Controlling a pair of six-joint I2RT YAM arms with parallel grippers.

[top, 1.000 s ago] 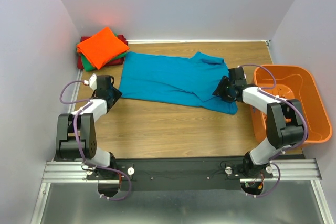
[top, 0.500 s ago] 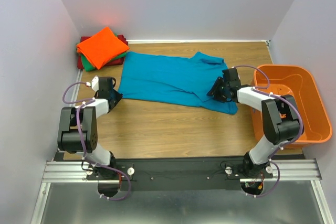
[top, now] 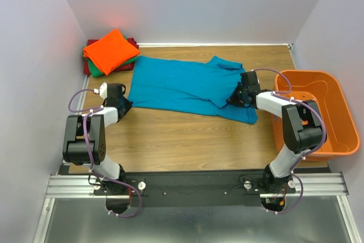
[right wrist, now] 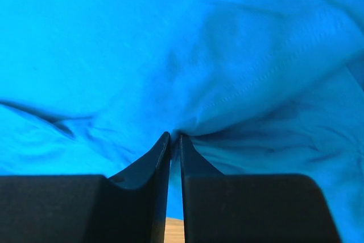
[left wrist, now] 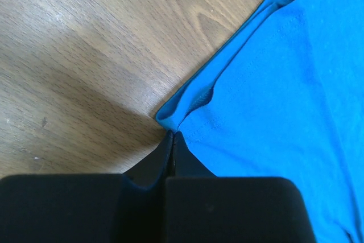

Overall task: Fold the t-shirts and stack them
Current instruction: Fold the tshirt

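The teal-blue t-shirt (top: 176, 86) lies spread flat across the wooden table, one sleeve folded over at its right. My left gripper (top: 126, 104) sits low at its near left corner. In the left wrist view the jaws (left wrist: 172, 135) are pressed together, nipping the very tip of the curled hem corner (left wrist: 166, 119). My right gripper (top: 233, 99) is on the shirt's right part, over the folded sleeve. In the right wrist view its jaws (right wrist: 175, 136) are shut on a pinched ridge of teal cloth (right wrist: 170, 44). Orange (top: 111, 49), green (top: 99, 71) and dark red (top: 133, 42) t-shirts are stacked folded at the back left.
An orange plastic basket (top: 307, 74) stands at the right edge of the table, close behind my right arm. White walls close in the left, back and right. Bare wood (top: 187, 135) runs between the shirt and the arm bases.
Both grippers have closed from partly open onto the teal shirt. The right gripper has slid a little to the left along the shirt's right part; the left has barely moved.
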